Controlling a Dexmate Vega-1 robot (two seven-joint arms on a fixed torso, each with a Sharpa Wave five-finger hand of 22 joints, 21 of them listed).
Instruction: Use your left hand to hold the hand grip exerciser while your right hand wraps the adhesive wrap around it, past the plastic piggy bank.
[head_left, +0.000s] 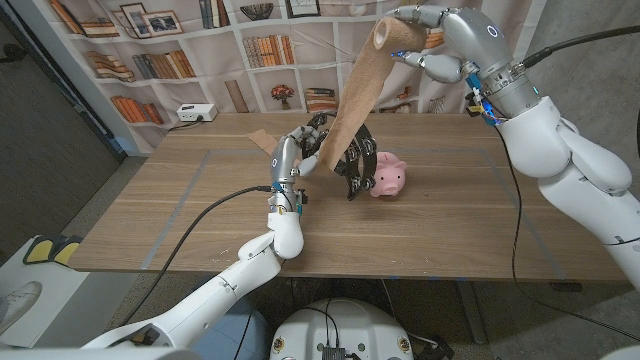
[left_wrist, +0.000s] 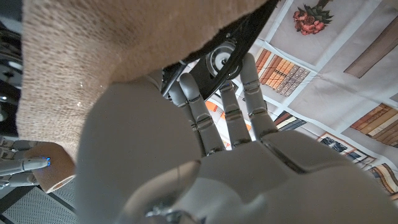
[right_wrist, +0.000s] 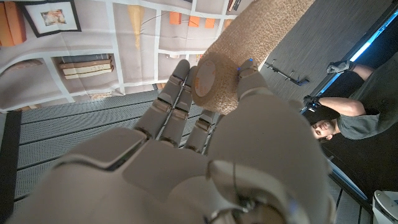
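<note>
My left hand (head_left: 303, 152) is raised over the table's middle and grips the black hand grip exerciser (head_left: 356, 168), whose handles hang toward the pink piggy bank (head_left: 387, 178) standing just to its right. A tan strip of adhesive wrap (head_left: 350, 100) runs taut from the exerciser up to its roll (head_left: 396, 34). My right hand (head_left: 440, 45) holds that roll high at the back right. In the left wrist view the wrap (left_wrist: 93, 68) drapes over my fingers (left_wrist: 217, 106), which close on the black exerciser (left_wrist: 233, 53). The right wrist view has the roll (right_wrist: 217, 81) between my fingertips.
The wooden table (head_left: 200, 220) stretches wide on both sides of the hands. A loose scrap of tan wrap (head_left: 262, 137) lies behind my left hand. A white box (head_left: 195, 113) sits at the back left edge. A bookshelf backdrop (head_left: 180, 50) hangs behind. A person (right_wrist: 339, 118) stands off to one side.
</note>
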